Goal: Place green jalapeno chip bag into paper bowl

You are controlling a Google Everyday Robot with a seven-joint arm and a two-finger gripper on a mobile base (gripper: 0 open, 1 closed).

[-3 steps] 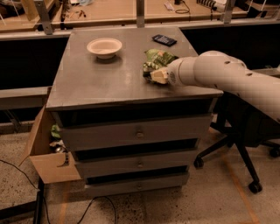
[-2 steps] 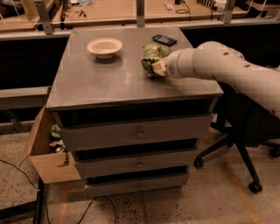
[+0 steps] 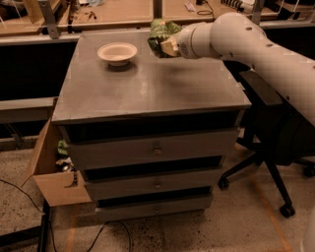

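The green jalapeno chip bag [image 3: 161, 33] is crumpled and held in the air above the back of the grey cabinet top [image 3: 147, 83], a little right of the paper bowl. My gripper [image 3: 168, 45] is shut on the bag's lower edge, at the end of the white arm [image 3: 246, 42] that reaches in from the right. The paper bowl [image 3: 117, 52] is cream-white and empty. It stands on the cabinet top at the back left, apart from the bag.
The cabinet has several drawers [image 3: 155, 147] in front. An open cardboard box [image 3: 51, 172] with green items sits at its lower left. A black office chair [image 3: 275, 142] stands at the right. A wooden bench [image 3: 123, 10] runs behind.
The gripper has lifted the chip bag off the cabinet top and carried it up and left toward the bowl. The black keypad device is now hidden behind the arm.
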